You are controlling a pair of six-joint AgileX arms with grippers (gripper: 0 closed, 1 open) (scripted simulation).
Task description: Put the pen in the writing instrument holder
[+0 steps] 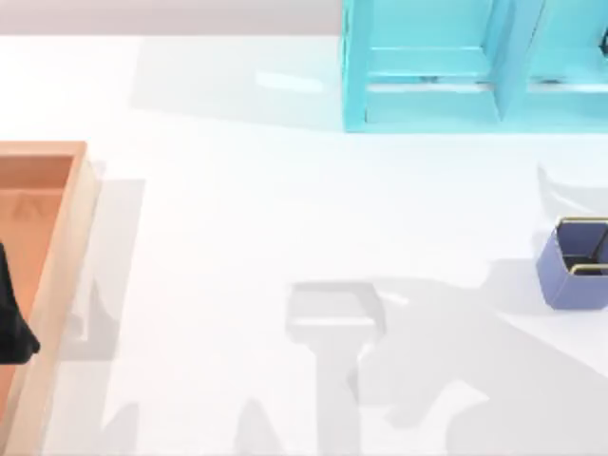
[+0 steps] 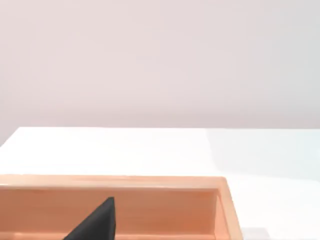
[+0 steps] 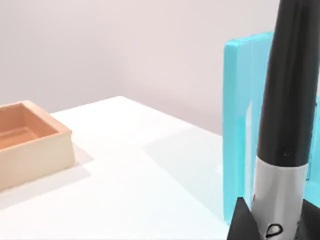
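Black-capped and grey-barrelled, the pen (image 3: 285, 125) stands upright in the right gripper (image 3: 270, 225), whose fingers clamp its lower barrel in front of the cyan shelf unit (image 1: 446, 66). The periwinkle writing instrument holder (image 1: 573, 266) sits at the table's right edge. The left gripper (image 1: 14, 328) hangs over the wooden tray (image 1: 57, 247) at the left; its fingers' spread cannot be told.

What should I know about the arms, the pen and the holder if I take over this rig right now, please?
Right gripper: its fingers are shut on the pen, held upright, black end up, with the cyan shelf unit behind it.
Left gripper: idle over the wooden tray at the table's left edge, holding nothing that can be seen.
Holder: standing at the table's right edge, in front of the shelf unit; no pen in the part that shows.
Done: pen picked up.
Left: carry it over the holder, lower it in, release.
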